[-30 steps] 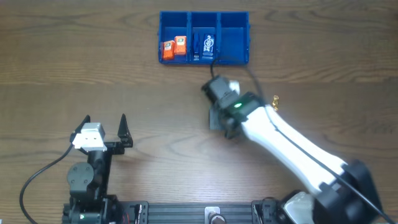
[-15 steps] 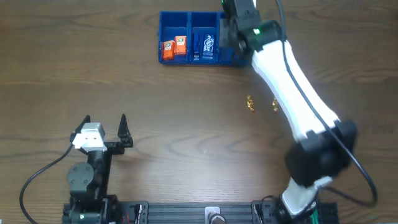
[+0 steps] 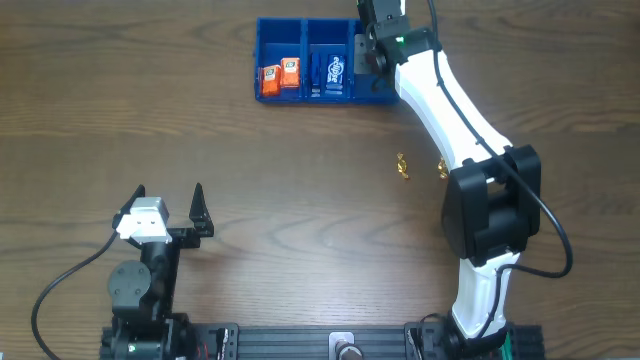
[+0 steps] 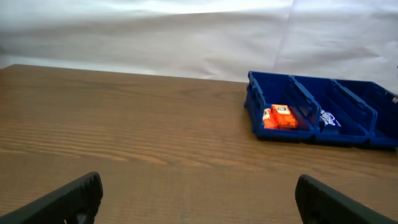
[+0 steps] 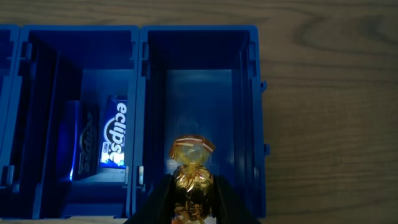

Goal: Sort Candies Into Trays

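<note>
Right pincer (image 5: 191, 198), mine, clamps the gold-wrapped candy (image 5: 193, 163) over the tray's end compartment (image 5: 200, 99), apart from the blue packs (image 5: 112, 140): each kind probably gets its own bin.

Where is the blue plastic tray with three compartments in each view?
Top view: blue plastic tray at the upper middle.
Left wrist view: tray at the right edge.
Right wrist view: tray across the upper left, beneath the gold-wrapped candy.
Shared landmark: the blue-and-white pack in its middle compartment.
</note>
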Controlling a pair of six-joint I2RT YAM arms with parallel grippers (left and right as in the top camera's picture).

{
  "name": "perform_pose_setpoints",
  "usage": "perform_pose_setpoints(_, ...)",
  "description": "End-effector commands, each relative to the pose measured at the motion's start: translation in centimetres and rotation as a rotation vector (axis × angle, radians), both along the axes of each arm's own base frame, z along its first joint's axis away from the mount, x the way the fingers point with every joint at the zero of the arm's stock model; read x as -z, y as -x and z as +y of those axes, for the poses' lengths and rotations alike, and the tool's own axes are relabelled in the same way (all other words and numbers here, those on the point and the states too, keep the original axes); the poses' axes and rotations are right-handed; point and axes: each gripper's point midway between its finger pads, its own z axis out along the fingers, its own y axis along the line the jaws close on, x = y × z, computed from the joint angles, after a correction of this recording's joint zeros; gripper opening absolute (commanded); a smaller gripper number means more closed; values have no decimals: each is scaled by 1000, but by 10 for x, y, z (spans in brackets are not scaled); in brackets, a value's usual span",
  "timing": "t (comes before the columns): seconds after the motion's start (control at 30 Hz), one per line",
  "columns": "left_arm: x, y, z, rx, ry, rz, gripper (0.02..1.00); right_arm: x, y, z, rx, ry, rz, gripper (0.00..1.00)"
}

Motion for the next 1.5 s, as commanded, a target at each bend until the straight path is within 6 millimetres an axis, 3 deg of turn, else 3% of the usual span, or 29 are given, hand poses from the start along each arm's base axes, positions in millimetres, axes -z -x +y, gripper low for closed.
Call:
perform_pose_setpoints(0.03,16,1,-1,11,-10,50,998,-4,-7,-3,-3,5,-16,312)
perform_pose_setpoints(0.13,16,1,-1,11,-10,51,998,-4,-8,-3,-3,5,-18,632)
perform_pose_setpoints(0.2,16,1,-1,11,-10,51,998,-5,-8,-3,-3,10,-22,700)
perform_pose_setpoints(0.33,16,1,-1,11,-10,51,998,-15,-1,-10,1,47,-50,695)
perform_pose_setpoints(0.5,16,1,-1,11,-10,51,996,-31,45,-24,-7,26,-87,687)
perform_pose_setpoints(0.63,16,1,-1,11,-10,51,998,-8,100,-35,-41,-31,-9,678)
perform_pose_setpoints(0.83,16,1,-1,11,-10,51,996,69,152,-47,-49,-74,212,665)
perform_pose_setpoints(1.17,16,1,-1,11,-10,51,998,131,163,-50,-27,-43,365,647)
perform_pose_setpoints(1.5,16,1,-1,11,-10,51,998,140,173,-53,-19,-22,413,610)
